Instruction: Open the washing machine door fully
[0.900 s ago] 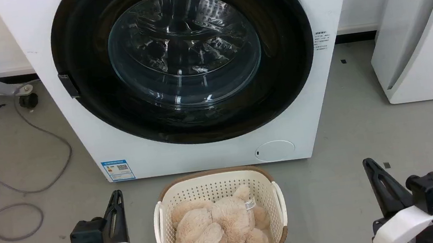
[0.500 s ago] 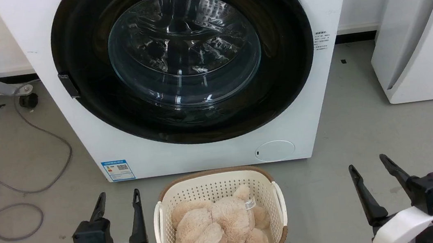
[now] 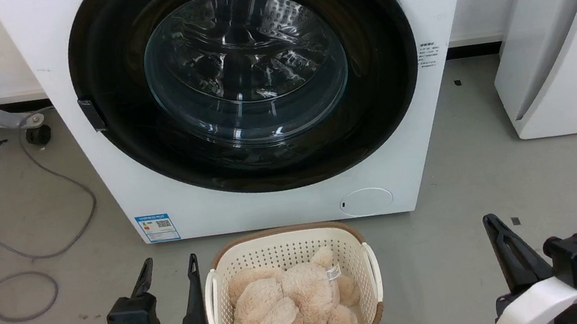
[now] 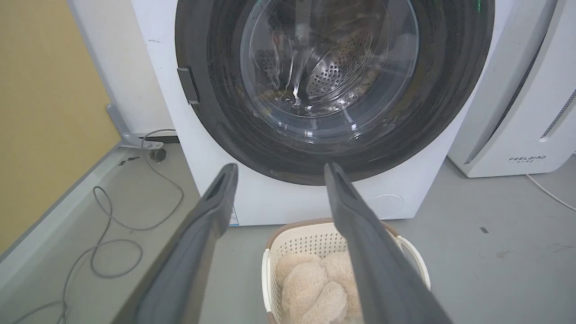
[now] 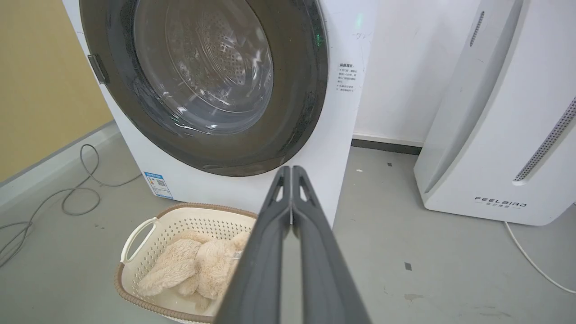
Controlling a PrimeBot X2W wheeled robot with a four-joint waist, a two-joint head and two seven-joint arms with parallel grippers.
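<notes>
Plainly, the glossy black washing machine door (image 3: 246,73) sits shut; left jaws parted, right jaws closed.

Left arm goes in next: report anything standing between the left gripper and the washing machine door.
Nothing visible: bare floor lies between the left gripper and the washing machine door. The basket sits just to the gripper's right.
</notes>
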